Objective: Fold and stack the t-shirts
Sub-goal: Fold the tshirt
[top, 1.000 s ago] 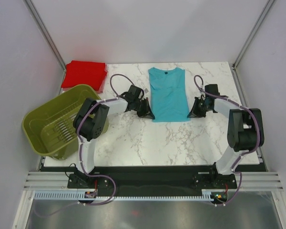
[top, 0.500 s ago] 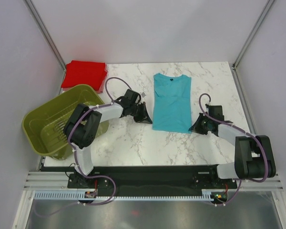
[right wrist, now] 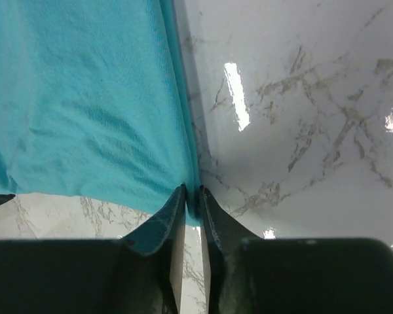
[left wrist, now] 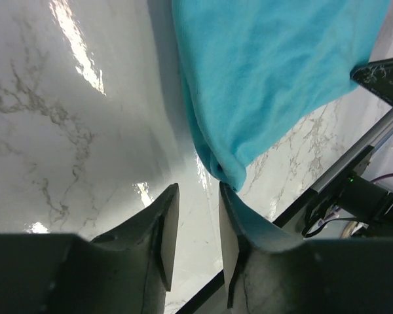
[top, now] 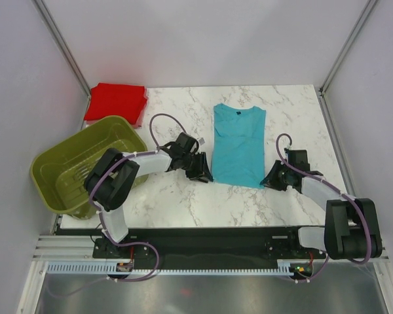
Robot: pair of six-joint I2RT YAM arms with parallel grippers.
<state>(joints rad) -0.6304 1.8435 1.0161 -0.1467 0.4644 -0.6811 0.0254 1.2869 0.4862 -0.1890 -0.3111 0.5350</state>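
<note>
The turquoise t-shirt lies flat on the marble table, neck toward the far side, folded into a narrow strip. My left gripper sits at its near left corner. In the left wrist view this gripper is open, and the shirt's corner rests just past its right fingertip, not between the jaws. My right gripper is at the near right corner. Its jaws stand almost together with the shirt's hem between the tips. The red t-shirt lies as a square bundle at the far left corner.
An olive-green slotted basket hangs tilted over the table's left edge, close to my left arm. Grey walls enclose the table on three sides. A black rail runs along the near edge.
Both grippers have drawn the shirt's near edge toward the arms. The left jaws have opened and let go of the corner. The right jaws have parted slightly.
</note>
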